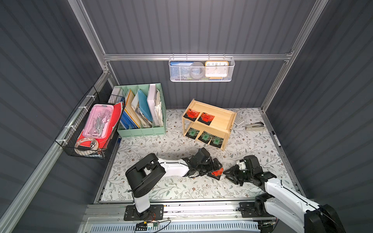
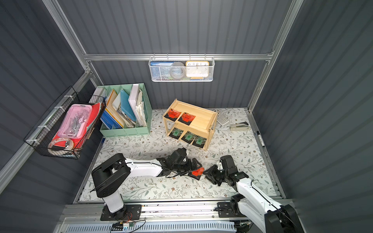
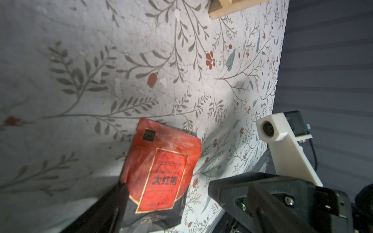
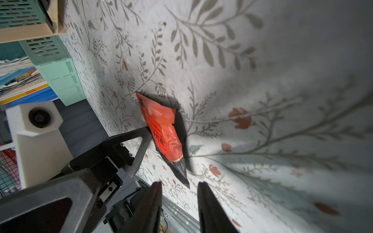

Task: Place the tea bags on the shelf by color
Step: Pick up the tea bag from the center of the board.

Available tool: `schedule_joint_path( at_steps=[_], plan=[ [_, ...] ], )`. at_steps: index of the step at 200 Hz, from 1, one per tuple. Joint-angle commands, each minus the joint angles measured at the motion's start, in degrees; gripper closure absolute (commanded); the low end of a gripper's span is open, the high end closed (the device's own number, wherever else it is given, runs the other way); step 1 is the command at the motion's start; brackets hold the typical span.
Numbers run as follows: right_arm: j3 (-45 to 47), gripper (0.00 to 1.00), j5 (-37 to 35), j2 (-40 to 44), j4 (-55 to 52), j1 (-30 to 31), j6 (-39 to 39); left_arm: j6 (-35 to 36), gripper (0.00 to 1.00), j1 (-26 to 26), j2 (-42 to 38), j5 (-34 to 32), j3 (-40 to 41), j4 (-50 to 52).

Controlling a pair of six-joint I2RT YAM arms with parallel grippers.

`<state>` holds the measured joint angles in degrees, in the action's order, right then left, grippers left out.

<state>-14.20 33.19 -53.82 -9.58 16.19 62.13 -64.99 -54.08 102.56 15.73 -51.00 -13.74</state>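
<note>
1 red tea bag point(image 1: 217, 171) separates wide-open left jaws from narrowly open, empty right jaws.

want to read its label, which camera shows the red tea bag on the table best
The left wrist view: the red tea bag faces the camera, close, with its print legible. The right wrist view catches the bag at a steep angle. Both top views show the bag small and far off.

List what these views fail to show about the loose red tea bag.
- Both top views: the left gripper covers part of the red tea bag.
- Left wrist view: a blurred finger hides one corner; the small print is unreadable.
- Right wrist view: seen steeply, so flat or propped up cannot be told.
</note>
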Motion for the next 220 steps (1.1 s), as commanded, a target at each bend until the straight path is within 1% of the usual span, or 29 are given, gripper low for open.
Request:
schedule_joint_path(
  at_steps=[1, 122, 220],
  plan=[
    [0.7, 0.66, -0.5, -1.6, 3.2, 0.4, 0.1, 0.7, 0.02, -0.2, 1.5, 0.6, -0.8, 2.8],
    [0.6, 0.68, -1.8, -12.2, 11.7, 1.9, -1.4, 0.3, 0.02, -0.2, 1.9, 1.0, -0.4, 2.7],
    [0.6, 0.68, -1.9, -18.0, 17.6, 3.3, -1.2, 0.4, 0.02, -0.2, 2.9, 1.7, -0.8, 2.8]
  ],
)
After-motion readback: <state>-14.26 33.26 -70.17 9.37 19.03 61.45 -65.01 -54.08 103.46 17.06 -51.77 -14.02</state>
